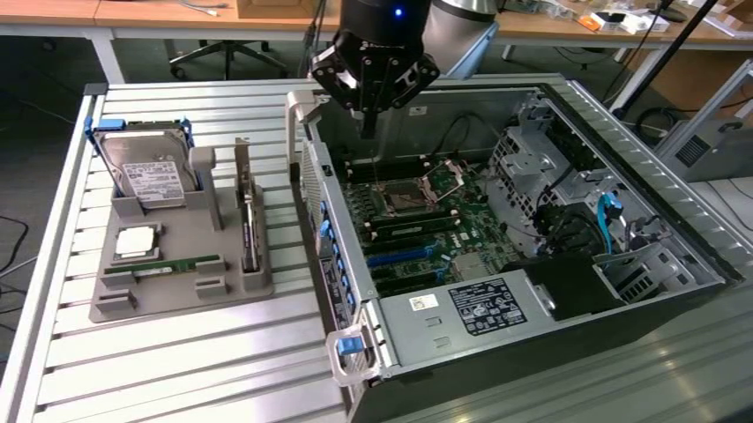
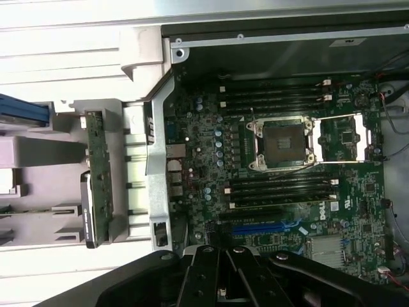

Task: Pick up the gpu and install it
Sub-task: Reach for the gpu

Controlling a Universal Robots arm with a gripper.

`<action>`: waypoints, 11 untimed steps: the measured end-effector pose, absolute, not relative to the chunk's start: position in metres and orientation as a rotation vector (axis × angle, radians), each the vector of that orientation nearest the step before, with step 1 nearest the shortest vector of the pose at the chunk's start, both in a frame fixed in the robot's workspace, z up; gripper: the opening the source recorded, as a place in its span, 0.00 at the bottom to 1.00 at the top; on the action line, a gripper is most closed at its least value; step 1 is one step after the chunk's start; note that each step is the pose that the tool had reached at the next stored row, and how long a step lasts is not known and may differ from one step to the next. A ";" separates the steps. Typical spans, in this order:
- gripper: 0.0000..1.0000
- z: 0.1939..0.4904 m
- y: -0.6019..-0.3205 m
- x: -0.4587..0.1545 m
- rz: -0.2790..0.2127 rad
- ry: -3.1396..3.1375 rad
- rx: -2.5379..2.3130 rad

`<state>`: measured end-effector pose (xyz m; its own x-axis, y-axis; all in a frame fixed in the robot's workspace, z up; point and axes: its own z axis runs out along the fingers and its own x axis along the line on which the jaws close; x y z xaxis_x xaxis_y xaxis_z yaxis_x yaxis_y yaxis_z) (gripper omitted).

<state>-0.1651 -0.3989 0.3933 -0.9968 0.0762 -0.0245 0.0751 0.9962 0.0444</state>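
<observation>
The gpu (image 1: 249, 211) stands on its long edge in a slot of the grey holder tray (image 1: 176, 295), on the exterior view's left. Its brownish-green board and dark end show in the wrist view as the gpu (image 2: 96, 173). My gripper (image 1: 369, 128) hangs above the back rim of the open computer case (image 1: 659, 229), over the motherboard (image 1: 418, 216) and well apart from the gpu. Its fingers are pressed together with nothing between them. In the wrist view the gripper (image 2: 220, 256) hovers near the blue expansion slot (image 2: 265, 227).
The tray also holds a silver hard drive (image 1: 153, 181), a square chip (image 1: 137, 240) and a green RAM stick (image 1: 171, 264). The case wall (image 1: 317, 203) rises between tray and motherboard. The CPU socket (image 2: 281, 144) and the power supply (image 1: 482, 308) lie inside the case.
</observation>
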 end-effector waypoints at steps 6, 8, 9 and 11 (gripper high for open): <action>0.11 0.393 -0.399 -0.168 0.068 3.113 0.118; 0.11 0.393 -0.399 -0.169 0.068 3.113 0.118; 0.11 0.393 -0.399 -0.170 0.068 3.112 0.118; 0.11 0.393 -0.399 -0.171 0.068 3.112 0.118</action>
